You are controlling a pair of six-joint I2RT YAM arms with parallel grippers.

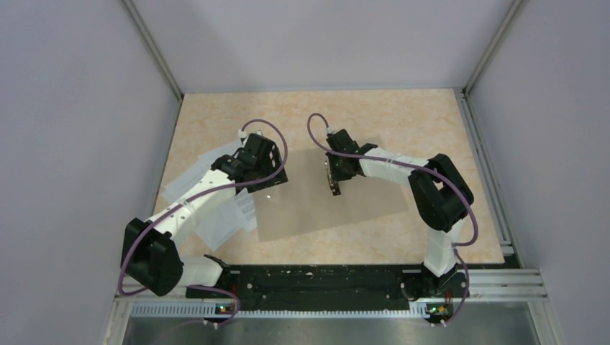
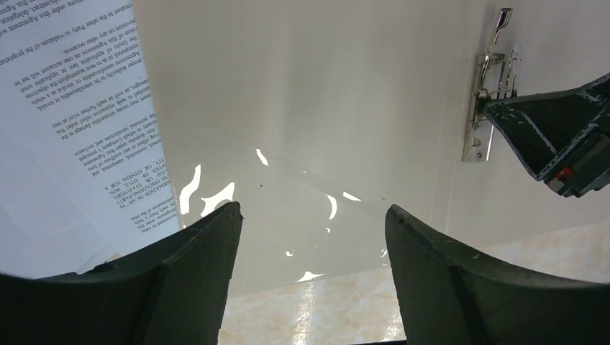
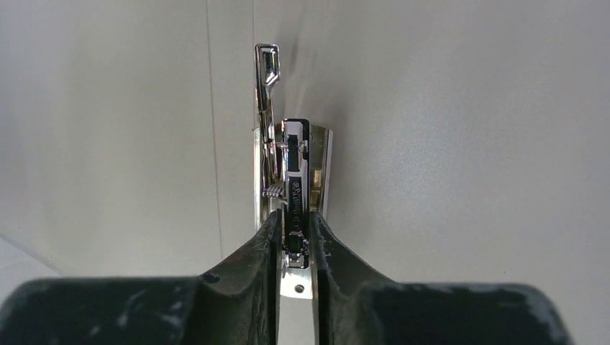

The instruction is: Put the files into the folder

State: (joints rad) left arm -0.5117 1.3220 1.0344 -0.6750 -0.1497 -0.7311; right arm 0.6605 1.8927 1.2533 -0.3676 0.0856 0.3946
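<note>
Clip-lifting looks the step in hand: right gripper (image 3: 293, 241) pinched nearly shut on the metal clip (image 3: 291, 165) of the centred folder (image 1: 360, 208), left gripper (image 2: 313, 237) wide, empty, files (image 1: 223, 226) at its nine o'clock, next needing a sheet grasped.

One folder (image 1: 360, 205); one metal clip (image 3: 288, 165); several overlapping sheets (image 1: 226, 224), count unclear.

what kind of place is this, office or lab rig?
Likely a lab robot cell: plain grey walls box in a marbled tabletop; left arm and right arm mount on an aluminium rail.
</note>
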